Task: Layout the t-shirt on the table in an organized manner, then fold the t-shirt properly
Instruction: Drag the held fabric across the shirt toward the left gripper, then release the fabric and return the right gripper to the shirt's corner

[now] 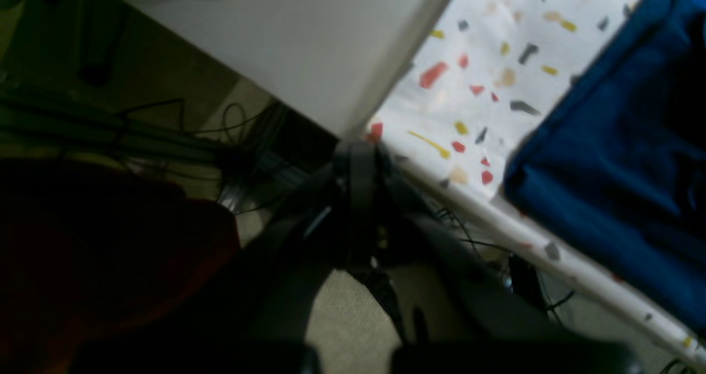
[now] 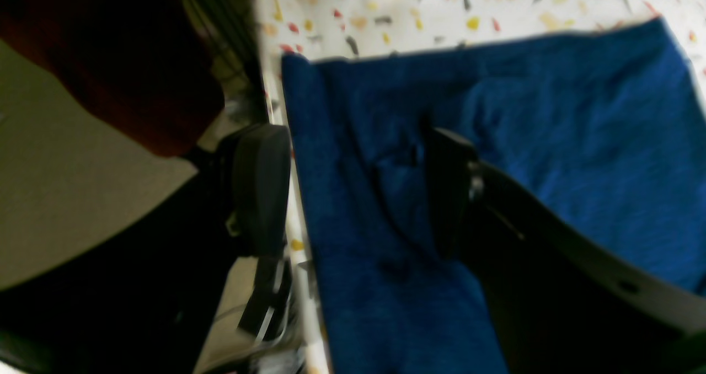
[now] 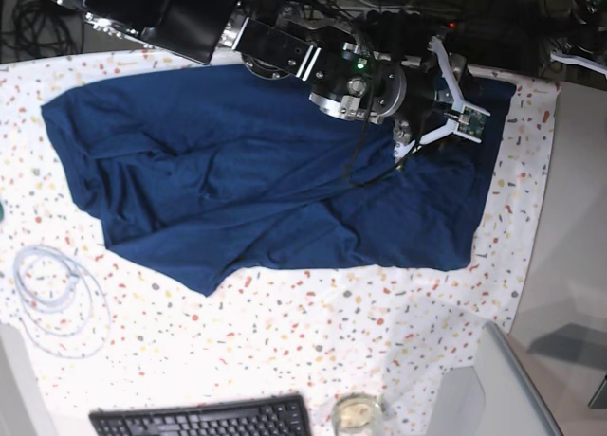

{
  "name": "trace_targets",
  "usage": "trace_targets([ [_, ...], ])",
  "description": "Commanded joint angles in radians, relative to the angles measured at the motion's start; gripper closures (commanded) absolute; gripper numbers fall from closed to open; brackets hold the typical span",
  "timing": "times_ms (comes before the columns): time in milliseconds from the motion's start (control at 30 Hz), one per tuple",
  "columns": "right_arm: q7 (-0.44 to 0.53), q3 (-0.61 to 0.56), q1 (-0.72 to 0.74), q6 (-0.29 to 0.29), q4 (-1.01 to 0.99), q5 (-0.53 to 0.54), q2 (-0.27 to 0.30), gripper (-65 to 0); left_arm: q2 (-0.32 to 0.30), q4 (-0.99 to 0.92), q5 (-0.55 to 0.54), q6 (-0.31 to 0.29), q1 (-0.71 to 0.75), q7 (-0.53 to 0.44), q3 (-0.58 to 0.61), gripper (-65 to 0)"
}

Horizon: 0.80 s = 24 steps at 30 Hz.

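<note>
Navy t-shirt (image 3: 266,185) lies spread across the upper half of the base view on the speckled table (image 3: 313,332), its right hem stopping just short of the table's right edge and its lower edge leaving a broad bare strip of cloth, where a coiled white cable (image 3: 52,289) lies at the left, a black keyboard (image 3: 199,419) at the bottom edge and a small glass jar (image 3: 356,414) just right of it, its contents too blurred to tell. The right gripper (image 2: 353,192) stands with jaws apart over the shirt's border at the table edge, one finger (image 2: 449,189) above the fabric and the other off the table. The left gripper (image 1: 358,197) has its jaws together, off the table corner and holding nothing; no writing is legible anywhere.
</note>
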Motion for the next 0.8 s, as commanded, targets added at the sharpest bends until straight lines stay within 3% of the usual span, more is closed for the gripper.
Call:
trace_targets([
  [0, 0.029, 0.069, 0.025, -0.015, 0.067, -0.004, 0.034, -36.0, -0.015, 0.014, -0.01, 0.001, 0.003, -0.019, -0.006, 0.0],
  [100, 0.003, 0.344, -0.032, -0.015, 0.202, -0.002, 0.149, -36.2, -0.018, 0.014, -0.01, 0.001, 0.003, -0.019, -0.006, 0.0],
  [233, -0.055, 0.824, -0.086, -0.006, 0.225, -0.002, 0.184, -36.3, -0.032, 0.014, -0.01, 0.001, 0.001, -0.019, -0.004, 0.0],
  [300, -0.098, 1.008, -0.058, 0.049, 0.148, -0.002, 0.184, -36.3, -0.032, 0.014, -0.01, 0.001, -0.01, -0.019, 0.003, 0.0],
  [400, -0.166, 1.186, 0.041, 0.163, -0.055, -0.007, 0.192, -36.3, -0.041, 0.016, -0.009, 0.001, -0.027, -0.019, 0.04, 0.0],
  [533, -0.173, 1.296, 0.19, 0.253, -0.41, -0.01, 0.265, -36.3, -0.044, 0.023, -0.006, 0.001, -0.033, -0.019, 0.108, 0.0],
  [667, -0.135, 1.241, 0.293, 0.261, -0.667, -0.01, 0.325, -36.3, -0.044, 0.025, -0.004, 0.001, -0.033, -0.019, 0.135, 0.0],
  [767, -0.009, 1.207, 0.307, 0.261, -0.768, -0.008, 0.341, -36.5, -0.044, 0.022, -0.006, 0.001, -0.033, -0.019, 0.131, 0.0],
])
